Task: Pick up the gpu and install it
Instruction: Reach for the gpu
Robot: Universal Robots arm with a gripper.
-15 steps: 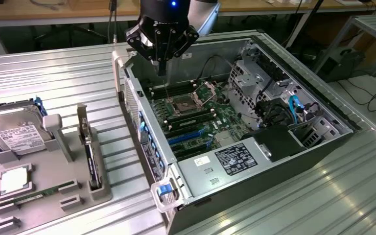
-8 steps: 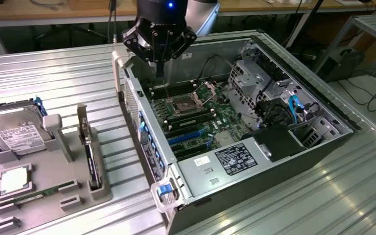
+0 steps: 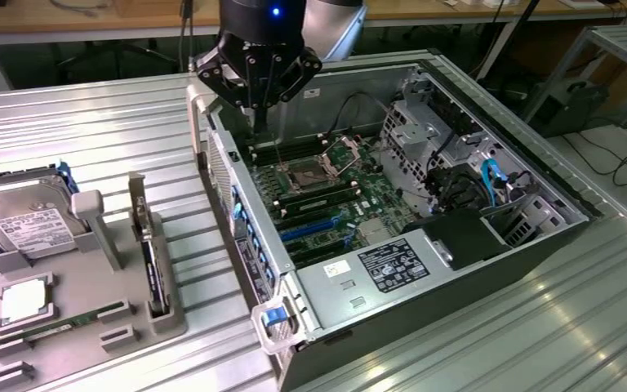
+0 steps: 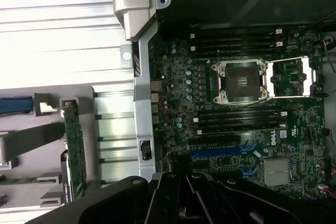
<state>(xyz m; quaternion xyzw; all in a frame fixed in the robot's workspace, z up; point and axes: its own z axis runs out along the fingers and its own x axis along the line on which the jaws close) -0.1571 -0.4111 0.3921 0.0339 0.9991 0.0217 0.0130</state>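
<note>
hand (image 3: 257, 113) pressed together, empty, above open computer case (image 3: 423, 327) | gpu (image 3: 157, 273) upright in holder (image 3: 74, 327), unpicked | nothing installed

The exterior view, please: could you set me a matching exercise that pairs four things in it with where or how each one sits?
Things:
1. gpu
2. hard drive
3. gripper
4. CPU socket

Places or states:
A. on the motherboard, inside the computer case
B. shut, above the open computer case
C. standing on edge in a slot of the grey tray
D. silver, label showing, in the grey tray at the exterior view's left

Pairs: 1-C, 2-D, 3-B, 4-A
</note>
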